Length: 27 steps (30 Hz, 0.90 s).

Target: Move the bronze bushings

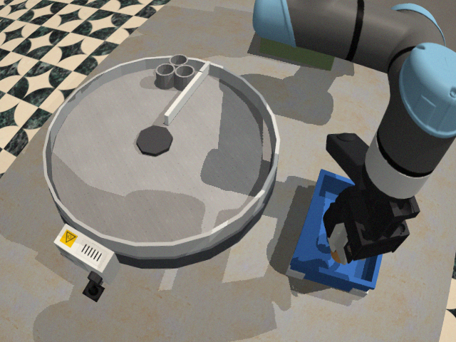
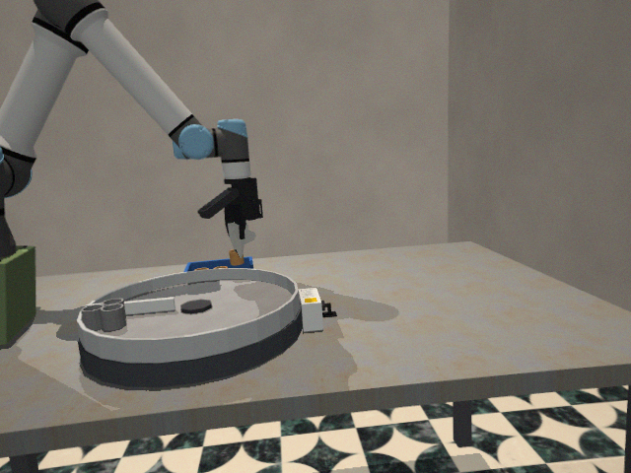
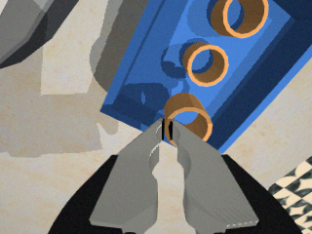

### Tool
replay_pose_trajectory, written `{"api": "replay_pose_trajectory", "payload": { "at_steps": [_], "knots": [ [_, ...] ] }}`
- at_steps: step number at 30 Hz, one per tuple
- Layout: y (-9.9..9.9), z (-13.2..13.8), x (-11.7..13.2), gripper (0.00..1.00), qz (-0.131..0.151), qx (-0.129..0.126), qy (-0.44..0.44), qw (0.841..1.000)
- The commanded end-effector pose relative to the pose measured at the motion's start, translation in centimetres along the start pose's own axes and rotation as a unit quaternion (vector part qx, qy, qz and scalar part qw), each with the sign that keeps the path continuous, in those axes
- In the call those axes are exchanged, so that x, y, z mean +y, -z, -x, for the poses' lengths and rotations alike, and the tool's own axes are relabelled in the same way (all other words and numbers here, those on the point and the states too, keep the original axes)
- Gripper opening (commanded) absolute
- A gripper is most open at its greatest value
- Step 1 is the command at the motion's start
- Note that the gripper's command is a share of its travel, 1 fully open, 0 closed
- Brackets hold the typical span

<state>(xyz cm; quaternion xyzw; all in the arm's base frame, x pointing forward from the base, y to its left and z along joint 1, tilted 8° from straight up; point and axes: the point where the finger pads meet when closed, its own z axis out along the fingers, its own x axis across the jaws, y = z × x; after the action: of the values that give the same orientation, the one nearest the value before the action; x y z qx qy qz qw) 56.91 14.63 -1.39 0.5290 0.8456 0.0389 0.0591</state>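
Note:
My gripper (image 1: 342, 258) (image 2: 239, 255) (image 3: 166, 120) is shut on the wall of a bronze bushing (image 2: 234, 257) (image 3: 184, 101), which hangs slightly tilted over the near end of the blue crate (image 1: 308, 235) (image 3: 128, 92). The held bushing stands above the crate's rim in the exterior view. Two more bronze bushings, a middle one (image 3: 217, 73) and an upper one (image 3: 255, 20), are in the crate in the wrist view. Three steel bushings (image 1: 164, 79) (image 2: 113, 318) stand grouped on the turntable (image 1: 99, 147) (image 2: 168, 351), near its rim. No bronze bushing shows on the turntable.
A white divider bar (image 1: 186, 94) (image 2: 150, 306) lies beside the steel bushings. A dark hub (image 1: 154, 140) (image 2: 196, 305) is at the turntable's centre. A white box (image 1: 84, 249) (image 2: 312, 316) with a warning label is at its rim. A green block (image 1: 294, 55) (image 2: 18, 293) is at the arm's base.

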Motion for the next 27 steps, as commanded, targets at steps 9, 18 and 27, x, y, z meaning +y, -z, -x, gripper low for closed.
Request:
{"api": "replay_pose_trajectory", "payload": {
  "at_steps": [9, 18, 27],
  "knots": [
    [-1.5, 0.0, 0.1, 0.00, 0.001, 0.000, 0.000, 1.000],
    [-3.0, 0.0, 0.1, 0.00, 0.001, 0.000, 0.000, 1.000],
    [-3.6, 0.0, 0.1, 0.00, 0.001, 0.000, 0.000, 1.000]
  ]
}}
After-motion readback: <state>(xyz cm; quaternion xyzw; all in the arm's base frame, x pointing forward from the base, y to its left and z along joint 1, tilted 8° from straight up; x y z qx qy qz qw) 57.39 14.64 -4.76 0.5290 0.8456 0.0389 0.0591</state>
